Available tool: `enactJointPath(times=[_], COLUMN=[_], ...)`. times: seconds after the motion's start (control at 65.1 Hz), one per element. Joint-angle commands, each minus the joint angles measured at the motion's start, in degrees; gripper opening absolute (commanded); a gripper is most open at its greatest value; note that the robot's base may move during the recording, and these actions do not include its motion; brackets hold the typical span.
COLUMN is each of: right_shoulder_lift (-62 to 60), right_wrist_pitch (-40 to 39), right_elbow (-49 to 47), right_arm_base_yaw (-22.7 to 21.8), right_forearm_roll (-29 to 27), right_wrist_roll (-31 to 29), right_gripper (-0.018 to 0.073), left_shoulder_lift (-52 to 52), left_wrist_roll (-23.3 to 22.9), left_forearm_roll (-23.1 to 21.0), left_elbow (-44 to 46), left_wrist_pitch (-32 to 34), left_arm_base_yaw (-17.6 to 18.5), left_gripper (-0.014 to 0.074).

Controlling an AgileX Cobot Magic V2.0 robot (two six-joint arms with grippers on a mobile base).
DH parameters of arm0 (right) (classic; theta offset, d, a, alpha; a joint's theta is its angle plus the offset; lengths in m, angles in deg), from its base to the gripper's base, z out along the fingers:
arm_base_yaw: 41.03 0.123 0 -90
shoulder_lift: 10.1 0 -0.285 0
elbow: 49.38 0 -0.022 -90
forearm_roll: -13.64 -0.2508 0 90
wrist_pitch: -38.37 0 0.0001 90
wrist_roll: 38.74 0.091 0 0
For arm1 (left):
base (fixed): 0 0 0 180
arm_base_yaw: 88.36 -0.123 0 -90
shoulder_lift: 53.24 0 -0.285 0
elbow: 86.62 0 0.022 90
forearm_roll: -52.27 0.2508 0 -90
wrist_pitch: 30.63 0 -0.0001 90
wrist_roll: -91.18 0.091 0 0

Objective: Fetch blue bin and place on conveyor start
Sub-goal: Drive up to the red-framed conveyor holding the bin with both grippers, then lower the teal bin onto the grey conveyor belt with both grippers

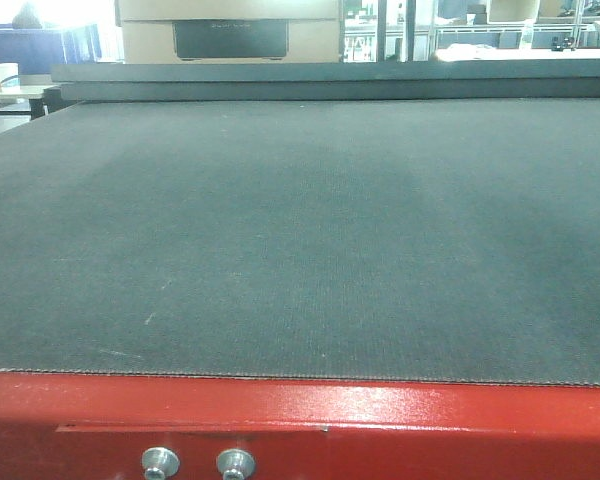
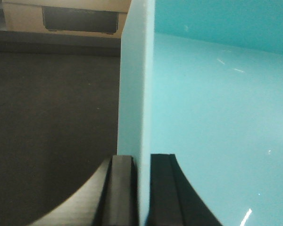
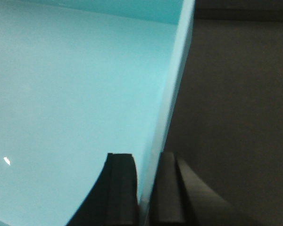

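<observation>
Conveyor start [image 1: 300, 230] fills most of the front view: a wide, dark grey, finely textured flat belt that runs back to a raised dark edge. A glossy red metal frame [image 1: 400, 420] borders the near end of the belt, with two silver bolts [image 1: 160, 462] set side by side in its lower left part. A cardboard box [image 1: 230, 28] with a dark recessed panel stands beyond the far end of the belt.

The blue bin [image 2: 217, 117] is a pale aqua tub with smooth, plain walls. It is gripped at two opposite side walls and sits over the dark belt, which shows just outside each gripped wall in both wrist views. Whether its base touches the belt cannot be told.

The left fingers [image 2: 121, 193] are closed onto the bin's left wall, one black pad on the outer face and one on the inner face, with the wall upright between them. The right fingers [image 3: 121, 193] clamp the opposite wall the same way, one pad inside the tub and one outside.
</observation>
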Motion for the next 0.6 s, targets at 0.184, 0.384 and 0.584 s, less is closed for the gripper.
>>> enactJointPath(times=[0.184,0.384,0.584], right_shoulder_lift=[-0.7,-0.7,-0.7], right_wrist_pitch=[-1.3,-1.3,-3.1], right_elbow=[-0.4,-0.4,-0.4], right_arm_base_yaw=[-0.6,-0.6,-0.6], right_forearm_roll=[2.3,2.3,1.6], right_wrist_roll=[-1.2,-1.2,-1.2], right_gripper=[-0.0152,-0.0152,-0.0152], left_shoulder_lift=[0.6,0.6,0.6], left_wrist_roll=[-0.5,-0.5,-0.5], left_forearm_roll=[0.5,0.5,0.5], left_elbow=[0.6,0.6,0.6], left_wrist_pitch=[3.4,3.4,3.0], left_arm_base_yaw=[-0.2,-0.2,-0.2], left_gripper=[-0.0111,-0.0111,-0.0111])
